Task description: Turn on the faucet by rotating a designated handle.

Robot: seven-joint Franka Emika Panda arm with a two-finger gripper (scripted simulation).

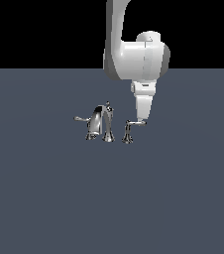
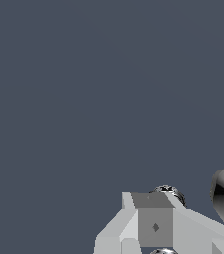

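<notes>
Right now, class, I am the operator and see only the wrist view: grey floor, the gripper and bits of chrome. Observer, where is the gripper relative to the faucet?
Observer: In the exterior view the gripper hangs at the lever tip of the handle, which is the separate post on the exterior view's right of the spout.
Operator: Is it touching?
Observer: It appears to meet the lever's end, but I cannot tell whether the jaws are open or shut.
Operator: Is there another lever?
Observer: Yes. A second lever sticks out on the exterior view's left of the spout, clear of the gripper.
</notes>
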